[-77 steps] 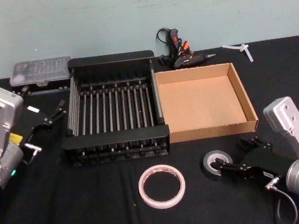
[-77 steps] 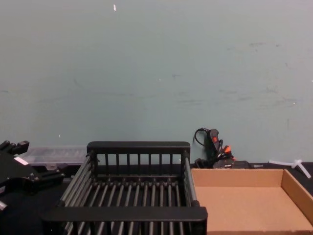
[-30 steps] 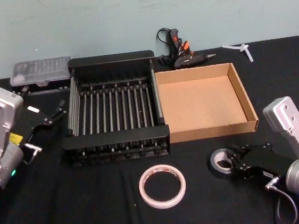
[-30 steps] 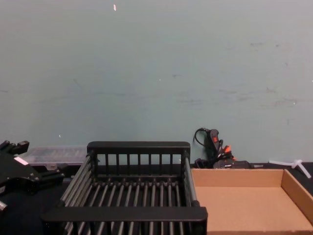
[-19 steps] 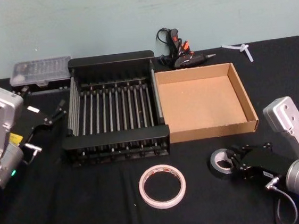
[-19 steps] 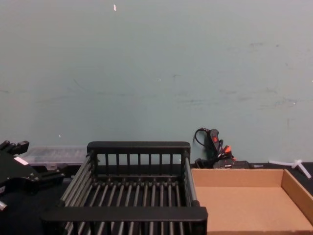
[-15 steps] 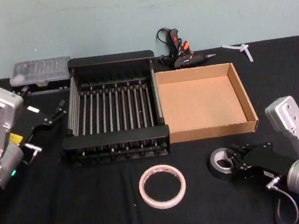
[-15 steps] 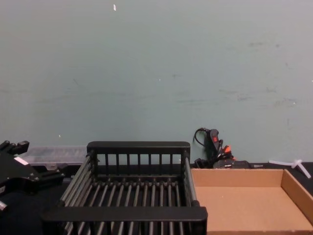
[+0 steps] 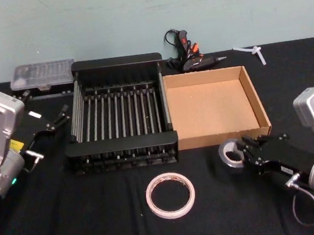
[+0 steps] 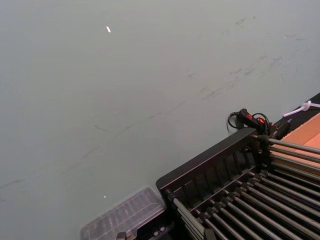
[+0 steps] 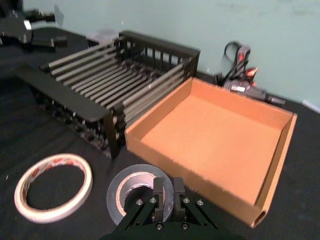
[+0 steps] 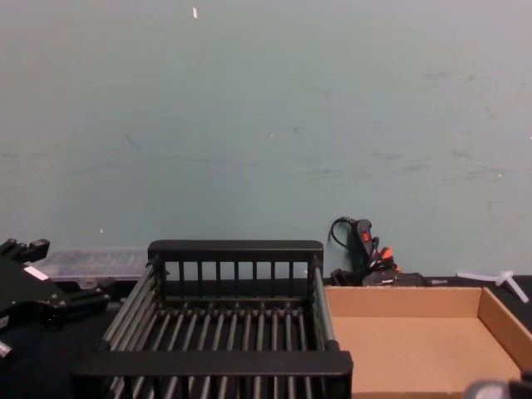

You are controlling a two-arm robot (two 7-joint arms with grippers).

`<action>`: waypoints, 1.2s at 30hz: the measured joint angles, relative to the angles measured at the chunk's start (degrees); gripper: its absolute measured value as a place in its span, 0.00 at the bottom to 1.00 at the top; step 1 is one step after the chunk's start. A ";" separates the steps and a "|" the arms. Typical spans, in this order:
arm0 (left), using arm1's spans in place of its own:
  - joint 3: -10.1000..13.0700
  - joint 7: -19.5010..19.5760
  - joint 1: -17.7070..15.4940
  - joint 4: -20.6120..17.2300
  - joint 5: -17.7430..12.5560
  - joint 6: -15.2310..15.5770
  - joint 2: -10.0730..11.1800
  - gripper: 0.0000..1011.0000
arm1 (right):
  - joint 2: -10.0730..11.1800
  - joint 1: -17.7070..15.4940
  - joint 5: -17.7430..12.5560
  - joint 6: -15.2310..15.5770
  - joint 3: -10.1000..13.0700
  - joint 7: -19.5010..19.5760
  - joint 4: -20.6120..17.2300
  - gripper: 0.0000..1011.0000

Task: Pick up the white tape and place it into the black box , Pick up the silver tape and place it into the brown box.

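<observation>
Right gripper [image 9: 245,154] clamped on silver tape's [image 9: 232,153] rim, roll carried just near of brown box [image 9: 215,107], not yet inside. White tape [image 9: 170,195] untouched on table, near of black box [image 9: 121,113]. Left gripper [image 9: 61,117] idle at far left, fingers indistinct. Neither placement done.

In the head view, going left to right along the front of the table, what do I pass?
Left tool → white tape → silver tape → right tool, shut on the silver tape's rim.

silver tape [image 11: 134,192] near edge behind right hand [image 11: 168,194], left hand unclear
</observation>
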State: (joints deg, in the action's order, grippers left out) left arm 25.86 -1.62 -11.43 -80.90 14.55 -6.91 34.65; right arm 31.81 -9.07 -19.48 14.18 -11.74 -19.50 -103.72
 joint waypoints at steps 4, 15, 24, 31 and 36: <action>0.00 0.00 0.00 0.00 0.00 0.00 0.00 0.99 | -0.05 0.73 -0.34 -1.06 0.47 -0.07 -0.37 0.13; 0.00 0.00 0.00 0.00 0.00 0.00 0.00 0.99 | -1.77 5.20 0.11 -2.13 -0.29 0.54 1.56 0.13; 0.00 0.00 0.00 0.00 0.00 0.00 0.00 0.99 | -4.86 11.82 2.23 -0.27 -1.96 2.57 6.18 0.13; 0.00 0.00 0.00 0.00 0.00 0.00 0.00 0.99 | -7.55 17.66 4.70 1.63 -3.56 3.66 11.24 0.13; 0.00 0.00 0.00 0.00 0.00 0.00 0.00 0.99 | -10.11 22.16 6.59 2.78 -4.51 4.52 16.22 0.13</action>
State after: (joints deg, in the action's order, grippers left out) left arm 25.86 -1.62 -11.43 -80.90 14.55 -6.91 34.65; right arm 21.70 13.09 -12.89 16.96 -16.25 -14.98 -87.51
